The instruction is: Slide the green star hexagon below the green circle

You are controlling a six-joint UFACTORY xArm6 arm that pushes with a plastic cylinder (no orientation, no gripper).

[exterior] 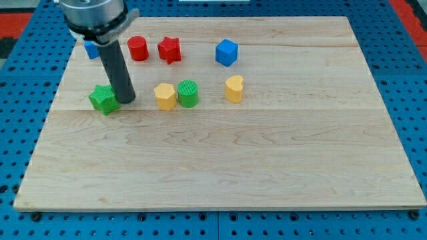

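Green star (103, 99): near worktop (220, 173) left edge, touching my tip (126, 100) on its left side. Green circle (188, 93): further toward right edge, beside yellow hexagon (165, 96). No pincer fitted; rod only.

Counted on the wooden board (267, 167): eight blocks. Two green, a star (103, 99) and a cylinder (188, 93). Two yellow, a hexagon (165, 96) touching the green cylinder's left side and a heart (234, 88) to its right. Two red, a cylinder (138, 48) and a star (169, 49). Blue: one cube (227, 52), plus one partly hidden piece (91, 49). One rod.
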